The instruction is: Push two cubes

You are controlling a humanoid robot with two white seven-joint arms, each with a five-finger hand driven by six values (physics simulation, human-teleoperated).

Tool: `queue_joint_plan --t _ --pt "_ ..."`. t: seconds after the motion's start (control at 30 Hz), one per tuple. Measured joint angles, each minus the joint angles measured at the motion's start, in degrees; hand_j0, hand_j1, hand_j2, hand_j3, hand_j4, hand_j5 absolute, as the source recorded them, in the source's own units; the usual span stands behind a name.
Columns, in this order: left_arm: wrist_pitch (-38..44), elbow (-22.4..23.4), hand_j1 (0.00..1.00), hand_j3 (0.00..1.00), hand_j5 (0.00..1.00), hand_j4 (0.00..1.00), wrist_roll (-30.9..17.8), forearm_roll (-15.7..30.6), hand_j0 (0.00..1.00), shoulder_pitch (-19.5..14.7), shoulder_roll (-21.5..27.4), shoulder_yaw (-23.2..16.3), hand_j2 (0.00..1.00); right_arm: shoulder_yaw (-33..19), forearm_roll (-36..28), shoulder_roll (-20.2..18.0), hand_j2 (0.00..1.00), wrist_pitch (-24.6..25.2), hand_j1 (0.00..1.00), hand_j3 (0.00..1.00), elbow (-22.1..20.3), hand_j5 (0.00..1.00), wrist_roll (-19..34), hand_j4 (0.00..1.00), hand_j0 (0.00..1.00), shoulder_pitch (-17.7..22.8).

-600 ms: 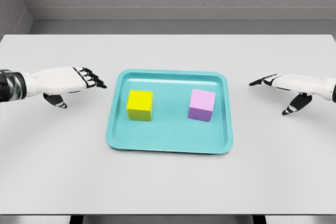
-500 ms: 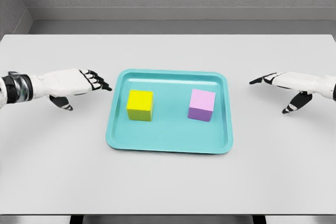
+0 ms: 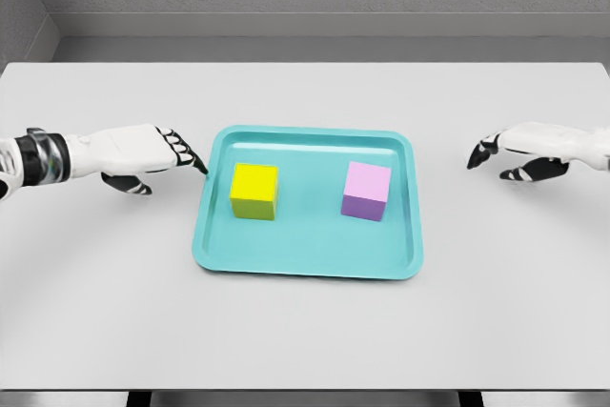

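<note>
Cubes sit side by side inside a teal tray [image 3: 305, 259] in the middle of our white table [image 3: 305, 331]: a yellow cube [image 3: 254, 191] in the tray's left half and a purple cube [image 3: 367, 191] in its right half, well apart from each other and from the tray walls. Our left hand [image 3: 143, 154] reaches in from the left, its dark-tipped fingers [image 3: 191, 159] stretched out and held close together, pointing at the tray's left rim and just about touching it; the thumb hangs below the palm. It holds nothing, and the yellow cube lies a little beyond the fingertips, across the rim. Our right hand [image 3: 524, 148] hovers over the table well to the right of the tray, fingers loosely bent downward and thumb tucked under, empty, apart from the purple cube.
</note>
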Motion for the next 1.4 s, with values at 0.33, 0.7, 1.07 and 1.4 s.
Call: queue_joint_plan --t 0.33,0.7,1.07,1.4 --pt "0.0 -4.69 0.63 0.63 0.63 0.63 0.0 0.28 0.63 -0.44 1.19 1.03 0.63 9.1 2.46 1.76 0.14 0.06 0.14 0.14 -5.9 0.14 -0.01 0.14 0.14 -8.96" --pt "0.0 -12.18 0.59 0.59 0.59 0.59 0.0 0.31 0.59 0.35 2.27 1.32 0.59 15.68 6.77 2.65 0.14 0.01 0.14 0.14 -12.66 0.14 -0.01 0.14 0.14 -9.49" --pt "0.0 -9.7 0.59 0.59 0.59 0.59 0.0 -0.14 0.59 0.44 1.75 0.75 0.59 17.26 7.95 3.04 0.14 0.01 0.14 0.14 -14.58 0.14 -0.01 0.14 0.14 -9.84" --pt "-0.01 -4.91 0.59 0.59 0.59 0.59 0.0 -0.42 0.59 0.26 -2.69 0.74 0.59 18.43 9.72 4.61 0.14 0.01 0.14 0.14 -14.31 0.14 -0.01 0.14 0.14 -9.93"
